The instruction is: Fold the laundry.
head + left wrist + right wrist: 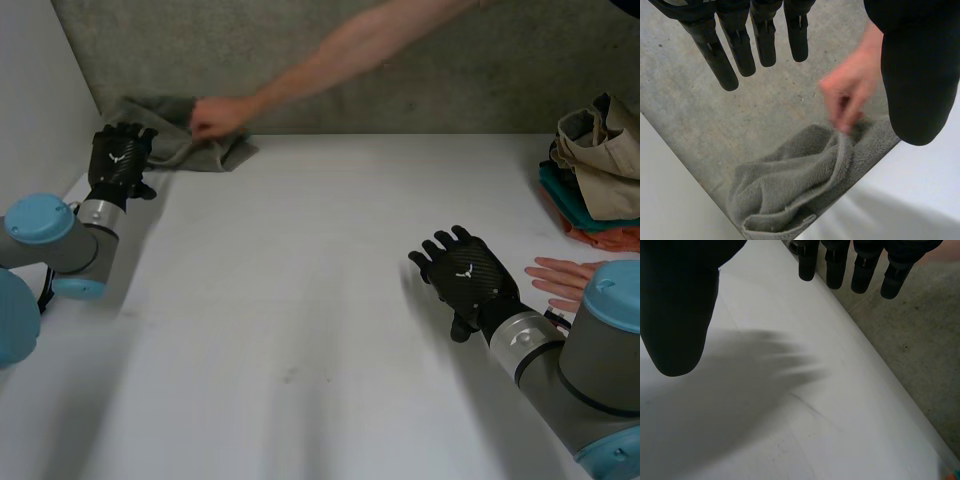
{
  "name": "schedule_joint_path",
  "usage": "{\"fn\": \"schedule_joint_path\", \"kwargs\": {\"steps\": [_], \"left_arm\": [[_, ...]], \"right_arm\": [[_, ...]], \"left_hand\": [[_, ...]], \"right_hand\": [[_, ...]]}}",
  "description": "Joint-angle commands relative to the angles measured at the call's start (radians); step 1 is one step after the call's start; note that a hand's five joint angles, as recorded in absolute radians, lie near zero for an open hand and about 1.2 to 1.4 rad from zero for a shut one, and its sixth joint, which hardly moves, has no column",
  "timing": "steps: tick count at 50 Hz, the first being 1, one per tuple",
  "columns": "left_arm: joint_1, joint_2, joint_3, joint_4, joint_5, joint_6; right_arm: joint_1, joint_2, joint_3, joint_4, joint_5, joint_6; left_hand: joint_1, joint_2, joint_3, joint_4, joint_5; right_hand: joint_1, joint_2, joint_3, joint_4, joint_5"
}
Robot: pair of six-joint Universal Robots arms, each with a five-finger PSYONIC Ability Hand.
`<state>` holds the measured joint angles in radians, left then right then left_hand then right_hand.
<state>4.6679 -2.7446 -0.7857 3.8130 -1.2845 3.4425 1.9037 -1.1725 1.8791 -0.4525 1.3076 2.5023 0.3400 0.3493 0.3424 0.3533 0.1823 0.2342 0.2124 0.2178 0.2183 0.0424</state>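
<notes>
A crumpled grey towel [178, 137] lies at the table's far left corner, partly over the edge [790, 195]. A person's hand [218, 117] grips it; the same hand [847, 97] pinches its upper fold in the left wrist view. My left hand [119, 157] hovers open just left of the towel, fingers [740, 45] straight above it, touching nothing. At the right of the table my right hand [468, 278] is open, palm down over bare white table [790, 430], its fingers [860, 270] straight.
A pile of folded clothes [598, 170], beige on teal and orange, sits at the far right edge. A person's other hand [565, 278] rests flat on the table just right of my right hand. Grey floor lies beyond the far edge.
</notes>
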Motion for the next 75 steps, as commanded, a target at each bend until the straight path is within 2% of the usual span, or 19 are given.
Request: {"fn": "schedule_joint_path", "kwargs": {"steps": [1, 11, 18, 26, 34, 42, 44, 50, 55, 60, 65, 70, 74, 75], "left_arm": [[0.000, 0.048, -0.053, 0.034, 0.001, 0.000], [-0.003, 0.111, -0.109, 0.034, -0.012, -0.002], [-0.015, 0.244, -0.274, 0.094, -0.130, -0.013], [-0.061, 0.391, -0.476, 0.191, -0.131, -0.009], [-0.084, 0.644, -0.710, 0.192, -0.141, 0.000], [-0.097, 0.775, -0.823, 0.168, -0.142, 0.004], [-0.100, 0.792, -0.836, 0.142, -0.142, 0.015], [-0.095, 0.792, -0.799, 0.030, -0.151, 0.072], [-0.086, 0.738, -0.712, -0.137, -0.261, 0.112], [-0.087, 0.721, -0.664, -0.288, -0.323, 0.109], [-0.084, 0.709, -0.652, -0.329, -0.320, 0.109], [-0.084, 0.613, -0.581, -0.340, -0.303, 0.115], [-0.081, 0.530, -0.494, -0.340, -0.214, 0.116], [-0.078, 0.490, -0.454, -0.342, -0.164, 0.116]], "right_arm": [[0.000, 0.007, -0.001, 0.000, -0.001, -0.002], [0.000, 0.011, -0.003, 0.000, -0.002, -0.003], [0.000, 0.014, -0.003, 0.000, -0.004, -0.003], [0.000, 0.014, -0.006, 0.000, -0.004, -0.006], [0.000, 0.014, -0.006, 0.000, -0.005, -0.008], [0.000, 0.014, -0.008, 0.001, -0.011, -0.008], [0.000, 0.014, -0.008, 0.000, -0.014, -0.008], [-0.002, 0.014, -0.006, 0.002, -0.022, -0.008], [-0.002, 0.013, -0.005, 0.002, -0.022, -0.008], [-0.002, 0.013, -0.001, 0.002, -0.022, -0.008], [-0.002, 0.013, -0.003, 0.003, -0.022, -0.008], [-0.002, 0.011, -0.001, 0.003, -0.024, -0.006], [-0.003, 0.010, 0.000, 0.005, -0.036, 0.006], [-0.003, 0.008, 0.002, 0.005, -0.044, 0.009]], "left_hand": [[0.067, 0.058, 0.065, 0.054, 0.050], [0.059, 0.049, 0.056, 0.045, 0.042], [0.041, 0.032, 0.039, 0.028, 0.024], [0.044, 0.034, 0.041, 0.030, 0.027], [0.056, 0.046, 0.053, 0.042, 0.039], [0.073, 0.064, 0.071, 0.060, 0.056], [0.152, 0.143, 0.150, 0.139, 0.135], [0.167, 0.158, 0.165, 0.154, 0.150], [-0.085, -0.094, -0.087, -0.098, -0.102], [-0.144, -0.153, -0.146, -0.157, -0.161], [-0.150, -0.159, -0.152, -0.163, -0.167], [-0.150, -0.159, -0.152, -0.163, -0.167], [-0.141, -0.151, -0.144, -0.155, -0.158], [-0.138, -0.148, -0.141, -0.152, -0.155]], "right_hand": [[-0.060, -0.038, -0.043, -0.044, -0.042], [-0.060, -0.038, -0.043, -0.044, -0.042], [-0.060, -0.038, -0.043, -0.044, -0.042], [-0.060, -0.038, -0.043, -0.044, -0.042], [-0.060, -0.038, -0.043, -0.044, -0.042], [-0.060, -0.038, -0.043, -0.044, -0.042], [-0.060, -0.038, -0.043, -0.044, -0.042], [-0.060, -0.038, -0.043, -0.044, -0.042], [-0.060, -0.038, -0.043, -0.044, -0.042], [-0.060, -0.038, -0.043, -0.044, -0.042], [-0.060, -0.038, -0.043, -0.044, -0.042], [-0.060, -0.038, -0.043, -0.044, -0.042], [-0.060, -0.038, -0.043, -0.044, -0.042], [-0.060, -0.038, -0.043, -0.044, -0.042]]}}
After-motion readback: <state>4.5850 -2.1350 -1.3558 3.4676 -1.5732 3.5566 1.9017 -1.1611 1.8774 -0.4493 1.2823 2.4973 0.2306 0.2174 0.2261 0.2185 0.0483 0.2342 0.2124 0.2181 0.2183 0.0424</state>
